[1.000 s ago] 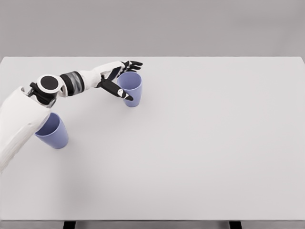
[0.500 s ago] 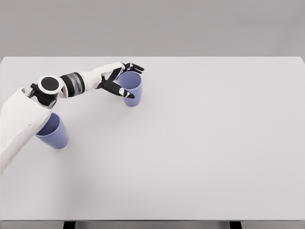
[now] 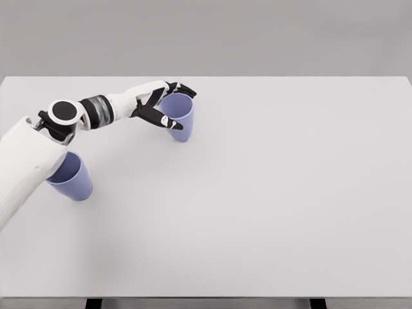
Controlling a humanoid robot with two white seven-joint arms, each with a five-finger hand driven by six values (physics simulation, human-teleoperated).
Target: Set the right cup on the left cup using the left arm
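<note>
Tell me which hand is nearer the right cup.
Left. The left hand is wrapped around the right cup, thumb across its front, fingers over the far rim. The right hand is out of view.

You have open table [image 3: 290, 206] all across the right and front — only the left cup [image 3: 71, 180], half under the left arm [image 3: 38, 151], and the right cup [image 3: 178, 116] stand in the way.

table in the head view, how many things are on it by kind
blue cups: 2, the right cup with the left hand wrapped around it, and the left cup partly behind the upper arm
total: 2 things on the white table
</note>
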